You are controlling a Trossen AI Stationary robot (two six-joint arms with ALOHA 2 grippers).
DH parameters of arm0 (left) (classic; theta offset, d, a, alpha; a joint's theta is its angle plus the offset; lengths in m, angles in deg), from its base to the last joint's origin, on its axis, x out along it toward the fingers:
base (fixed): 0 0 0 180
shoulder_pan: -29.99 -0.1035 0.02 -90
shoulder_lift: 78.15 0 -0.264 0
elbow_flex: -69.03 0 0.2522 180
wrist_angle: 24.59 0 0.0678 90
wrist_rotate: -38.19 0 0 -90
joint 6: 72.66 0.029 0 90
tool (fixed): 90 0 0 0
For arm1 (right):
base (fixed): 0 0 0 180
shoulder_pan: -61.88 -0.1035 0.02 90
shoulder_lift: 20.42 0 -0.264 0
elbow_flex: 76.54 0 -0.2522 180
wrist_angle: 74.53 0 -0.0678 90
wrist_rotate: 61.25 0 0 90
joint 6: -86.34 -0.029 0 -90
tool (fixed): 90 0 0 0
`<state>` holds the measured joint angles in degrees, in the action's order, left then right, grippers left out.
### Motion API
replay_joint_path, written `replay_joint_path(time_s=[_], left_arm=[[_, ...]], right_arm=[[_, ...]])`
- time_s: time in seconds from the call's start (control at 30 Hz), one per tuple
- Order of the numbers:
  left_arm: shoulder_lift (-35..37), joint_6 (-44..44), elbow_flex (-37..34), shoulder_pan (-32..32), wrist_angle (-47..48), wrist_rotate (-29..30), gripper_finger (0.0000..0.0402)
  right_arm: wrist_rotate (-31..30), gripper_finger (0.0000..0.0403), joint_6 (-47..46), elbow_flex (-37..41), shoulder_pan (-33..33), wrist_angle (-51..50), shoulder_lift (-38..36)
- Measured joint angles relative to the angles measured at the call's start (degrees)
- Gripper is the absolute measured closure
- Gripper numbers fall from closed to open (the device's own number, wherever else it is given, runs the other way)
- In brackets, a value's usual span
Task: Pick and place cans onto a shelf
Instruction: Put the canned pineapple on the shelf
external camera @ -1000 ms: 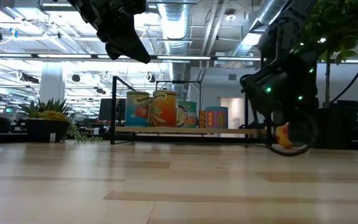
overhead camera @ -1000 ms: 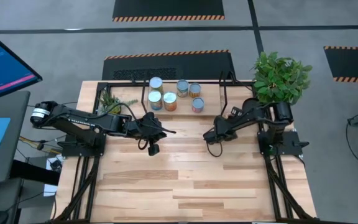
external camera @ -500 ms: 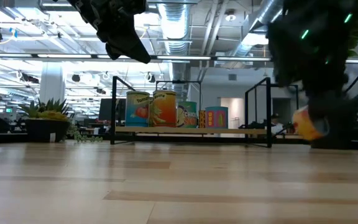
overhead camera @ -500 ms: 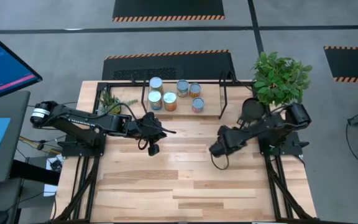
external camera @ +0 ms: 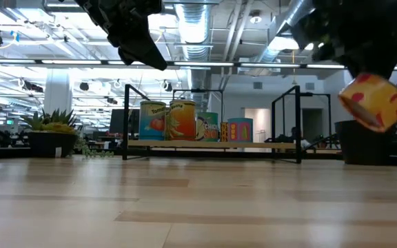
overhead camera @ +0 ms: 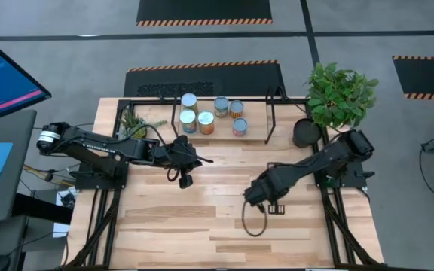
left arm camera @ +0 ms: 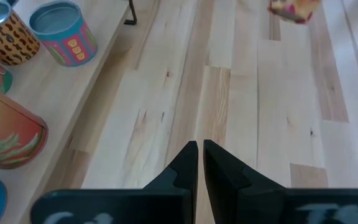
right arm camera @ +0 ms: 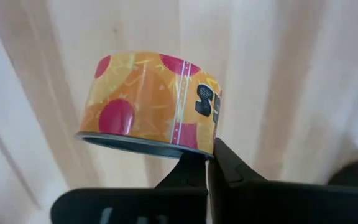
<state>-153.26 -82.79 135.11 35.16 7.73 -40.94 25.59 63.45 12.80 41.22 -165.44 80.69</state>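
right wrist view shows the right gripper (right arm camera: 207, 163) pinching an orange can (right arm camera: 154, 102) with red spots by the very edge of its rim, both fingers nearly together, so the hold looks thin. my worry is that the can could pivot or slip out on the way to the shelf, since so little of it sits between the fingers; it already hangs tilted in the low view, upper right of the frame (external camera: 375, 102). a second risk is clipping the shelf's (overhead camera: 255, 124) black legs or knocking the six cans (overhead camera: 206, 123) already standing on it, top centre of the high view, as the free spot looks to be at its right end.

the left gripper (left arm camera: 200, 157) hangs over bare table (overhead camera: 202, 218) left of centre, fingers closed on nothing.

in the high view the held can is hidden under the right arm at lower centre-right (overhead camera: 258, 194). how much of the rim is gripped cannot be made out.
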Motion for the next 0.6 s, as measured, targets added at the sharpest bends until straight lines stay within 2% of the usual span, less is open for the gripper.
replay_joint_path(time_s=[0.17,0.47,0.6], left_arm=[[0.0,-0.03,0.0,0.0,0.22,0.05,0.0387],[0.0,-0.37,0.0,0.0,0.61,0.03,0.0387],[0.0,-0.17,0.0,0.0,1.16,0.03,0.0387]], right_arm=[[5.63,0.0399,3.04,-2.94,3.19,-1.12,7.08],[4.98,0.0396,5.45,-11.55,6.74,-0.56,16.15],[4.75,0.037,5.42,-14.93,8.7,-0.51,19.0]])
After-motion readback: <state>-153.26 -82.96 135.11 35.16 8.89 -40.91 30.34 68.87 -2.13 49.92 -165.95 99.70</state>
